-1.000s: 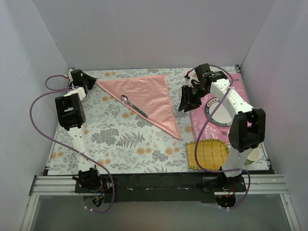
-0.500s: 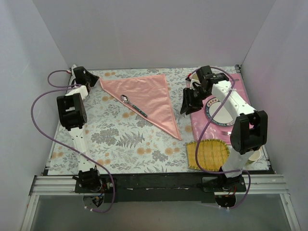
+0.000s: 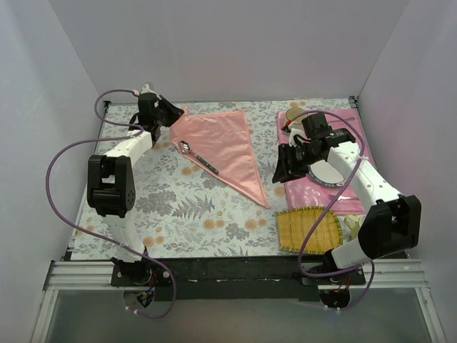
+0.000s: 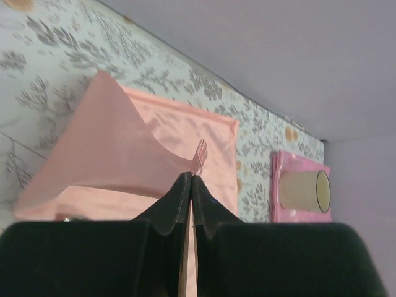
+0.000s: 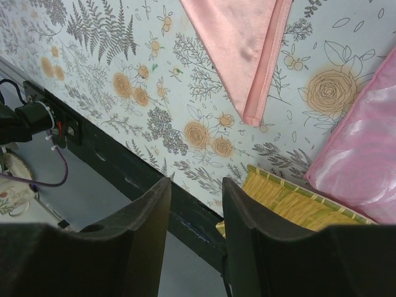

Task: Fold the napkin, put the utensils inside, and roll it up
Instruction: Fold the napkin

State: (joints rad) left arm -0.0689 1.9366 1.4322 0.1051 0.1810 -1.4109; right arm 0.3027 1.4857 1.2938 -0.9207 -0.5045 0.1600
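The salmon-pink napkin (image 3: 225,146) lies folded in a triangle at the back middle of the table. The teal-handled spoon (image 3: 198,157) lies on its left part. My left gripper (image 3: 173,113) is shut on the napkin's far-left corner and holds it raised and drawn to the right. In the left wrist view the corner (image 4: 200,153) sticks out past the closed gripper (image 4: 190,178), with the cloth (image 4: 124,142) sloping below. My right gripper (image 3: 284,168) is open and empty, hovering between the napkin's near tip (image 5: 250,55) and the placemat; it also shows in the right wrist view (image 5: 195,182).
A deep pink placemat (image 3: 321,194) with a plate (image 3: 330,171) lies at the right, a cup (image 3: 293,116) at its far end. A bamboo mat (image 3: 310,229) lies near the front right edge. The black front rail (image 5: 124,167) runs below the right gripper.
My left gripper moved right from the far-left corner, closed on the napkin's left corner and lifted it rightward. My right arm swung outward and its gripper shifted slightly nearer.
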